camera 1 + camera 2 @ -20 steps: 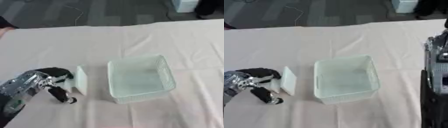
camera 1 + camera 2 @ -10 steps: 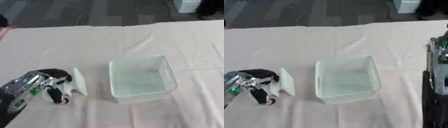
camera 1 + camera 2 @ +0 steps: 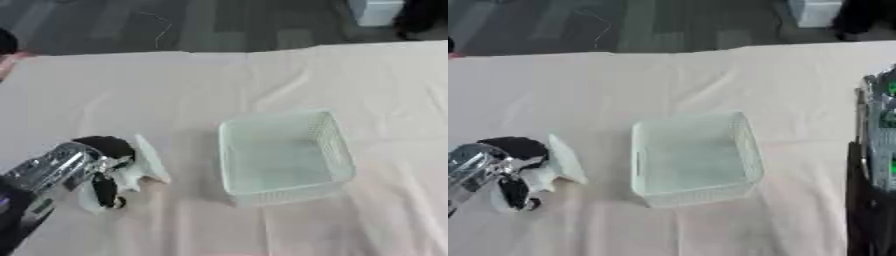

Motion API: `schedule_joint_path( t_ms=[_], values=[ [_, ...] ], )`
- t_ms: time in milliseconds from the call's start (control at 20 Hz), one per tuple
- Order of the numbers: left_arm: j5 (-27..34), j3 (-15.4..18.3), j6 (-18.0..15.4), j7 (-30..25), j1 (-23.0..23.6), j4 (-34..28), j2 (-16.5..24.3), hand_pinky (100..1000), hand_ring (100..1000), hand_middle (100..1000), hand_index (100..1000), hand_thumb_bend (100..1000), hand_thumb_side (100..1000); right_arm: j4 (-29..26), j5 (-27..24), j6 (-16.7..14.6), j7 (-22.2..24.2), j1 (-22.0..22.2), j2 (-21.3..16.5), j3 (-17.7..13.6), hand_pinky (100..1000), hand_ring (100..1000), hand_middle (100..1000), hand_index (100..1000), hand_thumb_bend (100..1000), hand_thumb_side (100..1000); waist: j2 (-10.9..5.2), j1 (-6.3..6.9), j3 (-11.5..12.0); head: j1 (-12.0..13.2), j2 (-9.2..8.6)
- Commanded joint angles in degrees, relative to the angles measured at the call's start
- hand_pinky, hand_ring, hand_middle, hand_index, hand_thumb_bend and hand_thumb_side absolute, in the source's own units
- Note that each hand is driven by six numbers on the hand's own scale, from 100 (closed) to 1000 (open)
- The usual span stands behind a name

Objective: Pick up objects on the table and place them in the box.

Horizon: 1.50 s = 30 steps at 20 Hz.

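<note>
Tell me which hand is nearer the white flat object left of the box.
Left. The left hand has its fingers on the white flat object. The right hand is not visible; only the right arm shows, to the right of the box.

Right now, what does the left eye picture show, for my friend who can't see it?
The robot's left hand grips a flat white object, tilted up, just left of a pale green plastic box. Both sit on a table covered in pale cloth, and the box looks empty.
</note>
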Motion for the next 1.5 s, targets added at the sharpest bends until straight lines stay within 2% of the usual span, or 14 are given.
schedule_joint_path(
  t_ms=[50,100,150,250,350,600,900,1050,1300,1350,1400,1500],
  values=[
    [-2.55,0.79,-0.94,0.90,-0.09,-0.67,1.40,100,116,116,418,100,116,-0.74,0.09,-0.16,-0.25,-1.01,0.04,-0.26,468,311,303,461,100,927,-0.52,-0.01,0.01,0.58,-0.03],
    [-3.33,0.87,-1.28,1.55,-0.03,-0.87,1.48,100,100,100,329,100,190,-0.74,0.09,-0.15,-0.26,-1.01,0.04,-0.26,468,311,303,461,100,927,-0.52,-0.01,0.01,0.58,-0.03],
    [-3.97,1.00,-1.50,2.33,0.02,-1.09,1.56,100,100,100,225,100,327,-0.74,0.10,-0.15,-0.26,-1.00,0.04,-0.26,468,311,302,461,100,927,-0.53,0.00,0.02,0.59,-0.03],
    [-4.15,1.31,-1.64,4.53,0.19,-1.71,1.67,100,100,100,164,100,368,-0.74,0.12,-0.15,-0.28,-1.00,0.03,-0.27,468,311,302,461,100,927,-0.54,0.01,0.05,0.62,-0.03],
    [-2.94,1.72,-0.75,7.04,0.35,-2.15,1.83,100,100,100,152,100,424,-0.74,0.15,-0.13,-0.30,-0.98,0.01,-0.28,468,311,302,461,100,927,-0.56,0.01,0.10,0.64,-0.03],
    [1.80,2.59,3.84,13.13,0.44,-4.26,3.02,100,100,100,133,100,416,-0.74,0.23,-0.07,-0.32,-0.91,-0.09,-0.31,468,311,303,461,100,927,-0.62,0.05,0.20,0.94,-0.03],
    [6.14,4.24,9.98,26.13,0.68,-12.23,5.28,100,100,100,126,100,476,-0.74,0.27,0.01,-0.28,-0.75,-0.26,-0.33,467,311,302,461,100,927,-0.74,0.09,0.41,0.84,-0.03],
    [9.84,4.74,12.40,30.41,0.27,-16.46,6.18,100,100,100,127,100,488,-0.74,0.24,0.06,-0.21,-0.65,-0.34,-0.33,467,311,302,461,100,927,-0.83,0.08,0.48,1.12,-0.03],
    [17.25,4.66,11.15,36.90,-2.23,-17.32,6.40,100,100,100,129,100,513,-0.74,0.16,0.09,-0.10,-0.51,-0.36,-0.31,467,311,302,460,100,927,-1.00,0.12,0.50,1.19,-0.03],
    [18.81,4.50,10.41,38.19,-2.77,-17.33,6.38,100,100,100,130,100,552,-0.74,0.15,0.09,-0.08,-0.50,-0.35,-0.30,467,311,302,460,100,927,-1.02,0.14,0.48,1.25,-0.03],
    [20.33,4.29,9.65,39.32,-3.30,-17.34,6.39,100,100,100,130,100,518,-0.74,0.14,0.08,-0.07,-0.50,-0.34,-0.29,467,311,302,460,100,927,-1.03,0.16,0.45,1.32,-0.03],
    [22.80,3.87,8.32,40.98,-4.31,-17.34,6.44,100,100,100,130,100,521,-0.74,0.11,0.05,-0.06,-0.50,-0.30,-0.26,467,311,302,460,100,927,-1.04,0.20,0.40,1.40,-0.03]
  ],
)
